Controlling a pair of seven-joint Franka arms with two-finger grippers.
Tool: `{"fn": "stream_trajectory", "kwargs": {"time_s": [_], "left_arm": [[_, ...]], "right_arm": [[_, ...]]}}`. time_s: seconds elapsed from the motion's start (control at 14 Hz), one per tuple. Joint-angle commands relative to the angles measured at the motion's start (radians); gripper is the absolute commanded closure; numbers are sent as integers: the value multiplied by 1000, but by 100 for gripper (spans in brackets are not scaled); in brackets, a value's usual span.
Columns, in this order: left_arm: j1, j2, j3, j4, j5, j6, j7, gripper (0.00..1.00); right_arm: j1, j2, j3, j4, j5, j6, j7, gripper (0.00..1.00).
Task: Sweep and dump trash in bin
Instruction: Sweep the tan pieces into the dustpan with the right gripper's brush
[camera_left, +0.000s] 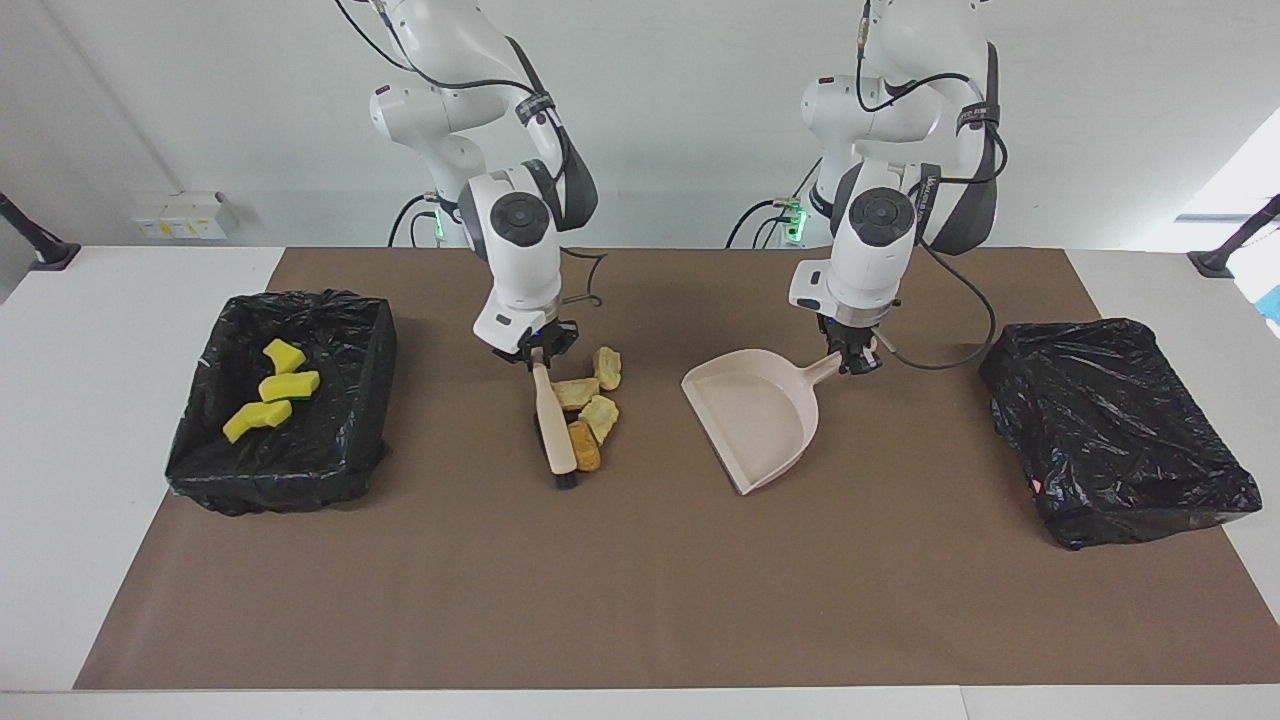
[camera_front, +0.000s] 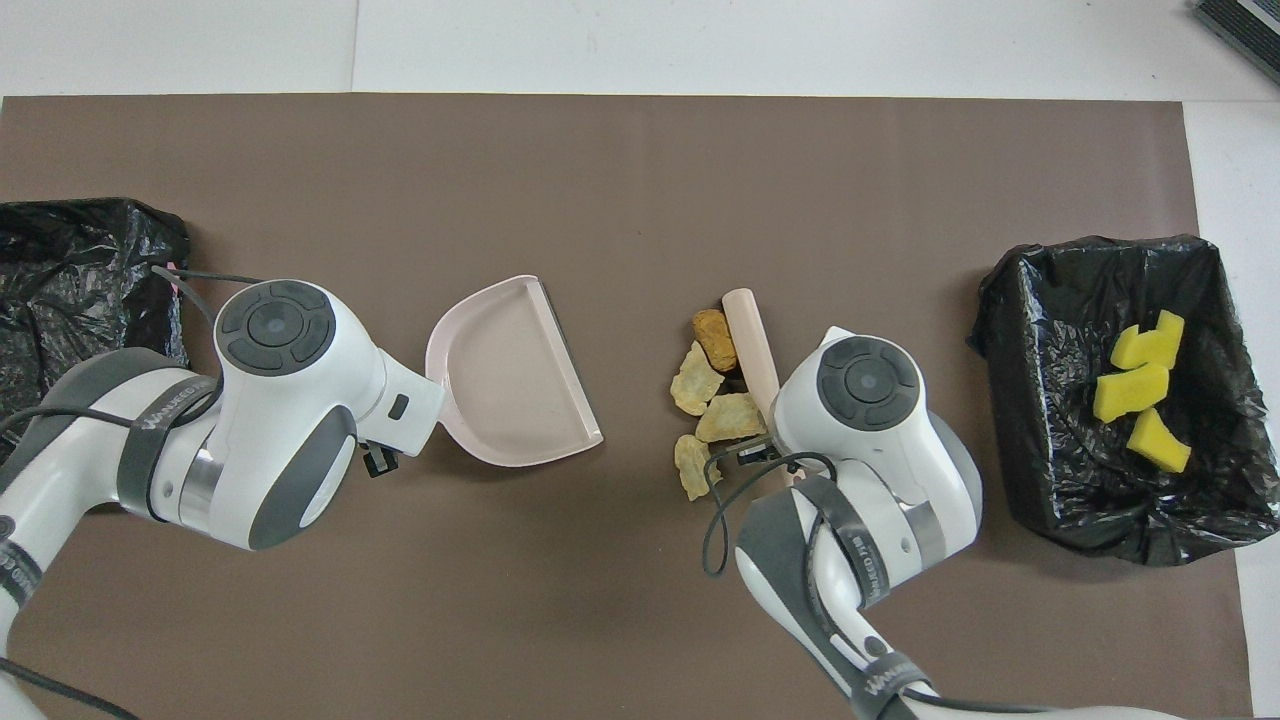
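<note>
The right pincer (camera_left: 537, 360) grips the pale wooden-handled brush (camera_left: 555, 425), its bristles against 4 bunched scraps (camera_left: 590, 410): 3 tan crumbly chunks, 1 orange-brown oval lump; they look light and crumbly, better pushed than pinched; the left pincer (camera_left: 858, 362) grips the pink plastic dustpan (camera_left: 752, 412) by its handle, beside them; 3 yellow sponge pieces (camera_left: 270, 390) lie in the black-lined bin (camera_left: 370, 400).

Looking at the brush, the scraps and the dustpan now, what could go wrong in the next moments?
1. The brush, held by the right gripper, pushes four loose scraps in a row; an end piece may slip past it.
2. Bare mat still separates them from the dustpan in the left gripper; the slanted mouth may miss some.
3. Pieces striking the lip could bounce away.
</note>
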Motion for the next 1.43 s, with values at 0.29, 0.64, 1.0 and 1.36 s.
{"fn": "stream_trajectory", "kwargs": {"time_s": [0.29, 0.64, 1.0, 1.36], "left_arm": [[-16, -38, 12, -48, -35, 32, -35, 100], [-14, -35, 13, -39, -35, 30, -35, 100], [-2, -38, 18, -31, -33, 10, 81, 100], [-14, -57, 16, -48, -32, -10, 221, 100]], "right_arm": [[155, 131, 5, 196, 307, -48, 25, 100], [173, 113, 28, 238, 569, -59, -35, 100], [75, -43, 14, 216, 453, -310, 7, 100], [63, -140, 22, 121, 189, -373, 330, 100]]}}
